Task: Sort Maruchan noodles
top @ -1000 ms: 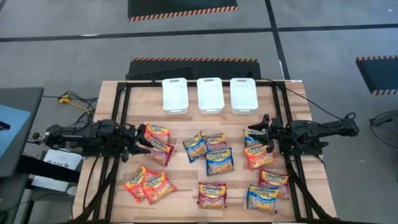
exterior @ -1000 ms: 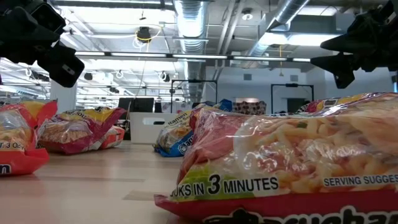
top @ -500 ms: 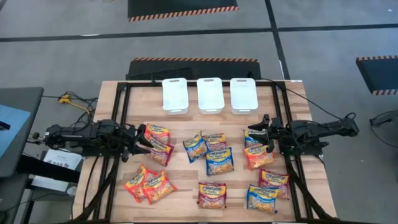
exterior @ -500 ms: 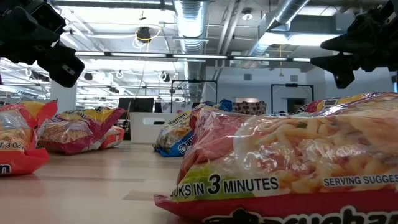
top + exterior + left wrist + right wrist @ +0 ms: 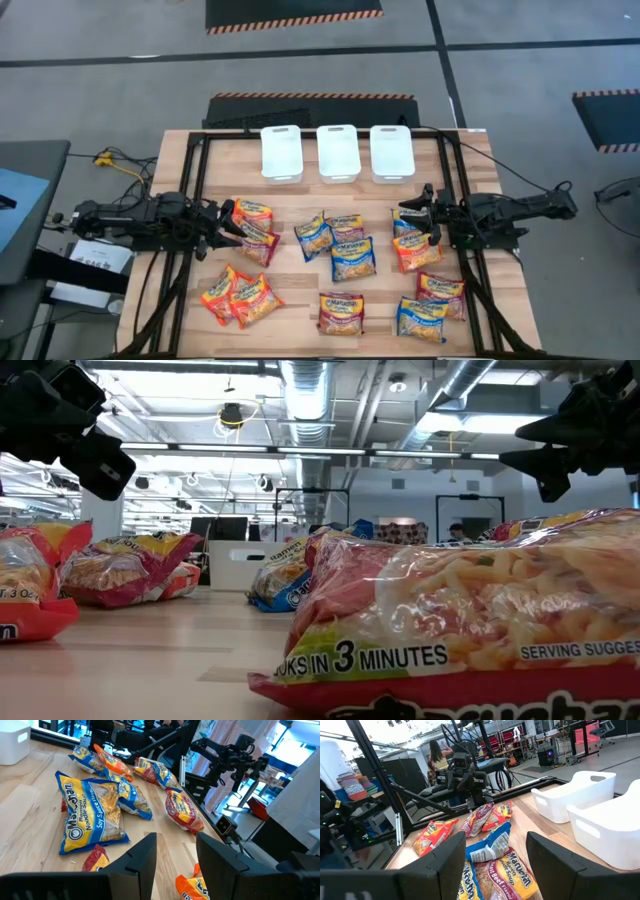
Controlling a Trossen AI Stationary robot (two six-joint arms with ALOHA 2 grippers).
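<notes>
Maruchan noodles [image 5: 353,258] scattered flat over the wooden counter [image 5: 300,205], in orange, blue and dark red, in front of three white tubs [image 5: 338,152] lined up at the far edge. Left hand [image 5: 228,222] hovering over the left side, just beside an orange packet [image 5: 252,213], fingers [image 5: 141,862] apart and holding nothing. Right hand [image 5: 428,213] hovering over the right side near a blue packet [image 5: 407,219], fingers [image 5: 445,857] wide apart, also gripping nothing.

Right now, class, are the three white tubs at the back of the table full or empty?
Empty. From above, all three white tubs show only bare white insides, while every noodle packet lies out on the wooden table.
</notes>
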